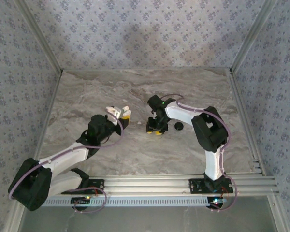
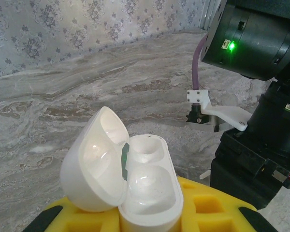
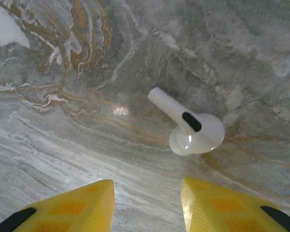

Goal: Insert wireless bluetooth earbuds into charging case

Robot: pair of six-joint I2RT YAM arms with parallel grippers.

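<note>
Marble desk carries one earbud, lying flat just ahead of the right hand, whose jaws stand apart and empty. Meanwhile the left hand is clamped on the open charging case. Advise centring over the stem before closing.

No writing, brand, number or sign is coming through legibly in any of the views. In the left wrist view, two small pale stickers are sitting on the black housing of the right arm, one right beside a glowing green light and one lower down on the dark joint. Their marks are showing up too small and blurred to read.
</note>
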